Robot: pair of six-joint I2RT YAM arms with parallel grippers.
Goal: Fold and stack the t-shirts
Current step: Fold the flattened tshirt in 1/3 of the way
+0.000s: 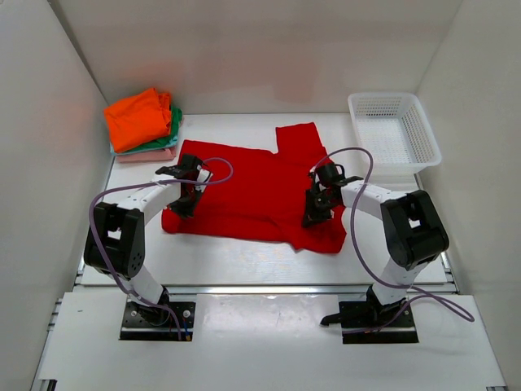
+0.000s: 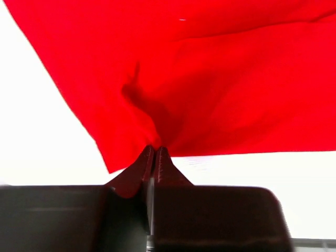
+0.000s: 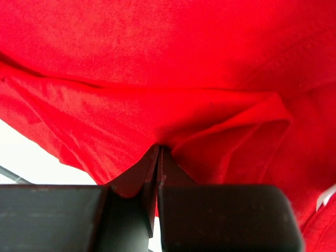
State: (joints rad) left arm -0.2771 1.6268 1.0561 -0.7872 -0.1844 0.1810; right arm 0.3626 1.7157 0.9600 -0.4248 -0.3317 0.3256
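A bright red t-shirt (image 1: 252, 191) lies spread on the white table, one sleeve pointing to the back. My left gripper (image 1: 184, 204) pinches its near-left edge; in the left wrist view the jaws (image 2: 156, 149) meet on a pucker of red cloth (image 2: 210, 79). Over the shirt's right side, my right gripper (image 1: 313, 213) is shut on a fold of the same cloth, seen in the right wrist view at the closed jaws (image 3: 159, 148) with red fabric (image 3: 157, 63) bunched around them. Folded t-shirts, orange on green on pale pink, form a stack (image 1: 140, 118) at the back left.
A white plastic mesh basket (image 1: 393, 130) stands at the back right. White walls close in the left, back and right sides. Purple cables loop from both arms above the shirt.
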